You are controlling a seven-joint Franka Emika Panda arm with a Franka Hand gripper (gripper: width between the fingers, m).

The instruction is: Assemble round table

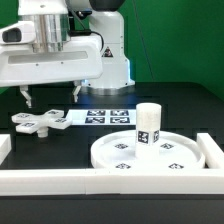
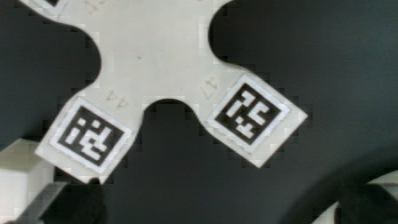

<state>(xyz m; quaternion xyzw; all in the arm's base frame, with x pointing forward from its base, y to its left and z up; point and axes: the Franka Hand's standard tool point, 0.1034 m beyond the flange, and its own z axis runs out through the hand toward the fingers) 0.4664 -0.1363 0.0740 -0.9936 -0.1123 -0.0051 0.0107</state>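
The cross-shaped base (image 1: 38, 121) stands on a short stem on the black table at the exterior view's left. It fills the wrist view (image 2: 160, 60), where two of its tagged arms show. My gripper (image 1: 51, 94) hangs open and empty just above it, a dark finger on each side, not touching it. In the wrist view the gripper (image 2: 214, 205) shows only as dark finger edges at the frame's corners. The large round rimmed disc (image 1: 120, 158) lies at the exterior view's right. The short cylinder leg (image 1: 148, 125) stands upright on it.
The marker board (image 1: 105, 117) lies flat behind the disc, to the right of the base. A long white border wall (image 1: 100, 182) runs along the front, with ends at the left (image 1: 5, 146) and right (image 1: 211, 150). The robot's base (image 1: 110, 50) stands at the back.
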